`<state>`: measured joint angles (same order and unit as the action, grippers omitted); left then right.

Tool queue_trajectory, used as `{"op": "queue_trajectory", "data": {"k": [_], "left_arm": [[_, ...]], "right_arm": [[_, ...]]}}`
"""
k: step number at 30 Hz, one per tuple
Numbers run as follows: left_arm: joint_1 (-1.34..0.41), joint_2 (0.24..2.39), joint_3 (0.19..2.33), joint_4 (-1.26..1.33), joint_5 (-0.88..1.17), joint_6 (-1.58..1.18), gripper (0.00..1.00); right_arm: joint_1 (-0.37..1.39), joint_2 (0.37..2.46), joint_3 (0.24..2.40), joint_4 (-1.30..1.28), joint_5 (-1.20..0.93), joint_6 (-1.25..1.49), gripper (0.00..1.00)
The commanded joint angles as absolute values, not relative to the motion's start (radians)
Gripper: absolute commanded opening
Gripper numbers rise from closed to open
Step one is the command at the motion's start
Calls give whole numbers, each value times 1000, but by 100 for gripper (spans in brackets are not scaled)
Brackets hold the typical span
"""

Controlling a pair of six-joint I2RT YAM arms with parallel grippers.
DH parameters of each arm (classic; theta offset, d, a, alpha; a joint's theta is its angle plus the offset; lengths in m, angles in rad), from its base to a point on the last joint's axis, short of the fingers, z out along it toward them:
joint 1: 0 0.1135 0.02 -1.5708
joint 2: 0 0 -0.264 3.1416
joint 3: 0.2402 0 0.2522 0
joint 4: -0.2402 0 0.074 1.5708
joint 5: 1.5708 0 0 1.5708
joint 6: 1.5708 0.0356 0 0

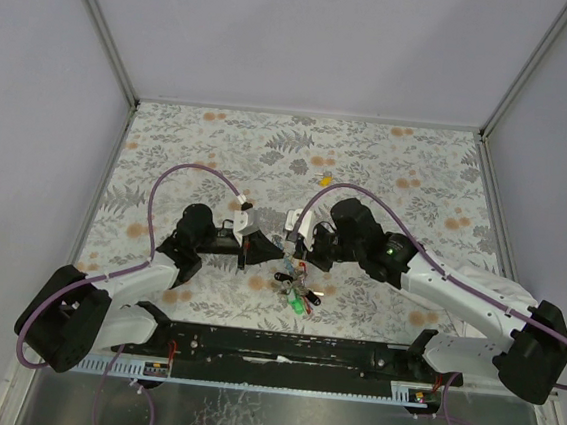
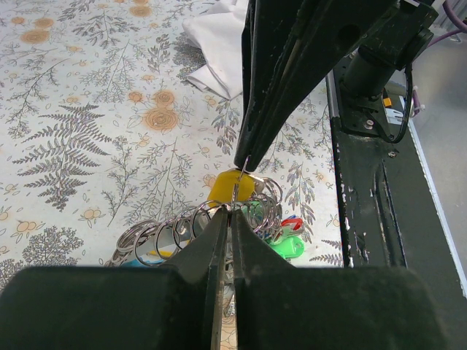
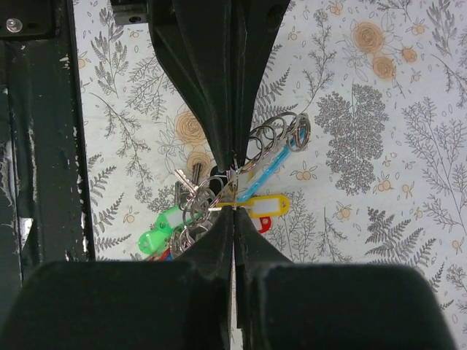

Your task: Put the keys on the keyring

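The left hand (image 2: 228, 215) and the right hand (image 3: 233, 211) meet tip to tip over the middle of the fern-patterned desk (image 1: 220, 136), near its front edge, and each has its two fingers pressed tight together. In the left wrist view a thin silvery wire runs out from between the right hand's fingertips, so that hand is clamped on the keyring (image 2: 268, 191). The left hand's closed tips sit right against the ring loops, but the views do not show whether it is nipping the wire or only touching it. The keys (image 3: 186, 182) hang in a bunch at this meeting point: a bare metal blade to one side, a yellow cap (image 3: 268, 206) just beside the right hand's tips, a green cap (image 3: 155, 238) lower down, and a red cap (image 2: 292, 222) next to the green one. A light-blue strip (image 3: 266, 171) runs slantwise from the fingertips toward a stack of loose silvery rings (image 3: 281, 135). Whether the bunch rests on the desk or hangs just above it cannot be told. Well apart from the bunch, farther back on the desk, lies a single small yellow key (image 1: 326, 180).
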<state>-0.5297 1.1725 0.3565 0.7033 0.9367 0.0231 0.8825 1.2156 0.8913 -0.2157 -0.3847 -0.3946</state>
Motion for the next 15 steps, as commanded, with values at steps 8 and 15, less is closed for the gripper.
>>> {"op": "queue_trajectory", "data": {"k": [8,15], "left_arm": [[-538,1154,348,738,937,38,0],[-537,1153,347,739,940,37,0]], "right_arm": [[893,1233,948,-223,-383,-345,0],[892,1247,956,-221,-381,-340,0]]}}
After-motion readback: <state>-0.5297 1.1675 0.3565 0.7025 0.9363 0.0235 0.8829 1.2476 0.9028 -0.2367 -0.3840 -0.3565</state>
